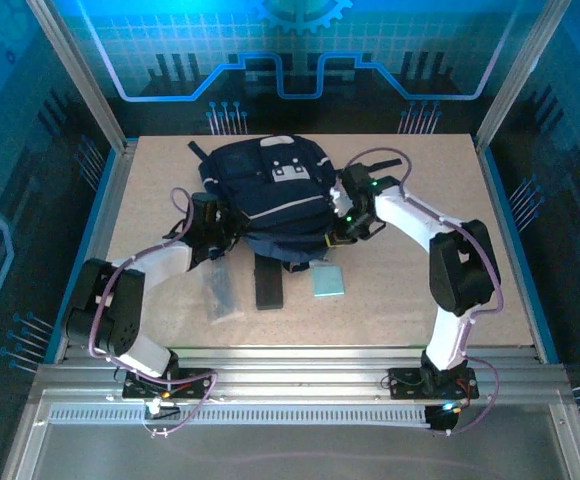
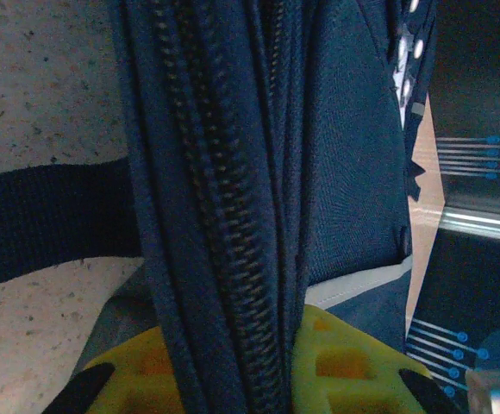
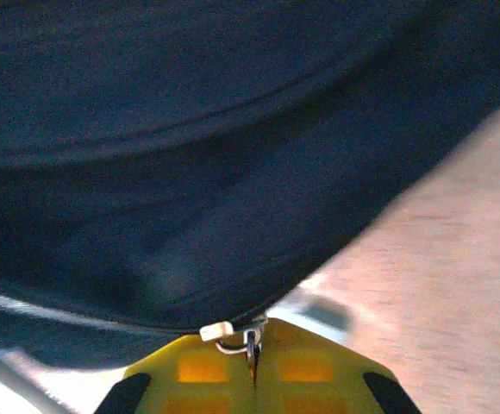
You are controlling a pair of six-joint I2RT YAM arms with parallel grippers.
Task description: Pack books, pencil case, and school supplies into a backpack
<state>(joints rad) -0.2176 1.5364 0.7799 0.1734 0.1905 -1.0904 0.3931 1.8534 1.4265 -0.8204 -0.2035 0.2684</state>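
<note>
From above I see the big navy-blue cloth backpack [image 1: 270, 190] mid-table, with the long black pencil case [image 1: 268, 283], grey see-through strip [image 1: 220, 292] and small light-blue pad [image 1: 327, 281] lying unpacked in front of it, while my left wrist view shows the left gripper [image 2: 250, 373] pinched shut on its zip edge [image 2: 233, 259], and my right wrist view shows the right gripper [image 3: 253, 366] pinched shut on the little silver zip pull [image 3: 233, 335].

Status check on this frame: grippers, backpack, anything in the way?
Left gripper shut on backpack zip edge. Right gripper shut on zip pull. Pencil case, ruler, blue pad on table, unpacked. Nothing in the way.
</note>
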